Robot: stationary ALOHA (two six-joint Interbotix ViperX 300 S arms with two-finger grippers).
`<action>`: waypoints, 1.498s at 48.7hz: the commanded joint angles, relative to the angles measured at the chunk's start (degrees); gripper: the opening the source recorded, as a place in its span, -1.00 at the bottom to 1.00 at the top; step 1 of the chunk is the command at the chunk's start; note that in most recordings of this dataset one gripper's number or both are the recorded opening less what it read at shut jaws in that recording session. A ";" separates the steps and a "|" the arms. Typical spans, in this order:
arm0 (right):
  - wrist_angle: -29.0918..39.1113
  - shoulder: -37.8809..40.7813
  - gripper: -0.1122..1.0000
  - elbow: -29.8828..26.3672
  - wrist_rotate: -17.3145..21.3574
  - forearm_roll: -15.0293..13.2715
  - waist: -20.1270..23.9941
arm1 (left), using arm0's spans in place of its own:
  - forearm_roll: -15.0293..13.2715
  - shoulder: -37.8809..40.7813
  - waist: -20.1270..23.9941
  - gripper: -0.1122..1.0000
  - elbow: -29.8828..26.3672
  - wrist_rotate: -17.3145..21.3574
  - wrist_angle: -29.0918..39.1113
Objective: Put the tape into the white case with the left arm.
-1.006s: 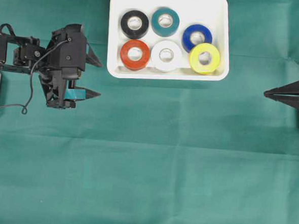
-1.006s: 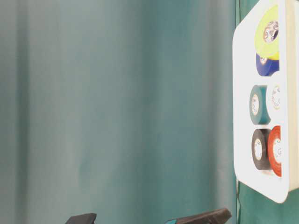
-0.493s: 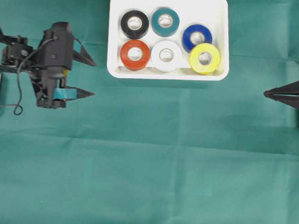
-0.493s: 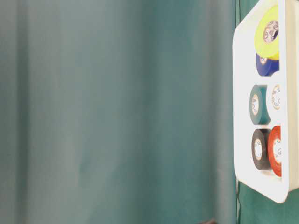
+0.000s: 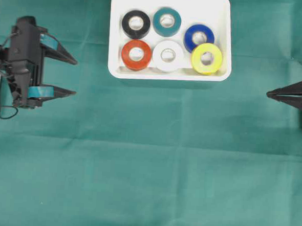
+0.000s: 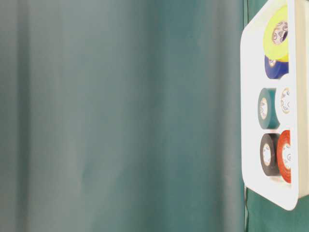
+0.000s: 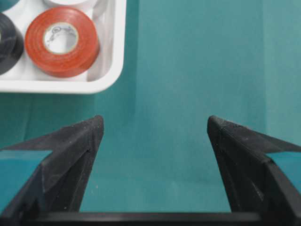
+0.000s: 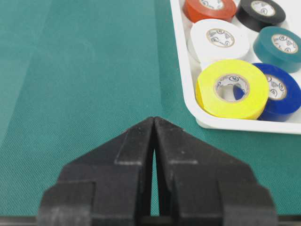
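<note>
The white case (image 5: 114,39) lies at the top centre of the green cloth and holds several tape rolls: black (image 5: 136,24), teal (image 5: 167,22), blue (image 5: 199,37), red (image 5: 136,55), white (image 5: 168,55) and yellow (image 5: 206,59). My left gripper (image 5: 75,77), with teal bands, stands open at the far left, well left of the case, nothing between its fingers. In the left wrist view the gripper (image 7: 155,125) frames bare cloth, with the red roll (image 7: 61,41) in the case corner (image 7: 110,75) above left. My right gripper (image 5: 268,94) is shut at the right edge.
Green cloth (image 5: 153,164) covers the whole table. In the table-level view only the case (image 6: 248,121) with its rolls shows at the right. The right wrist view has the yellow roll (image 8: 231,95) nearest in the case (image 8: 188,94), right of my shut gripper (image 8: 154,120).
My left arm has drawn back to the left, away from the case, with its jaws open and empty throughout. Its fingertips have left the table-level view. The right arm has not moved.
</note>
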 commanded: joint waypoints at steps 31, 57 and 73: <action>-0.62 0.35 -0.97 -0.70 0.09 0.00 -0.09 | -0.09 -13.27 -0.18 0.81 6.86 -0.97 -0.09; -0.62 0.35 -0.97 -0.79 0.00 -0.09 -0.09 | -0.18 -23.82 -0.18 0.81 12.13 -0.97 0.00; -0.62 0.35 -0.97 -0.88 0.00 0.00 -0.09 | -0.18 -28.21 -0.18 0.81 13.27 -0.97 0.70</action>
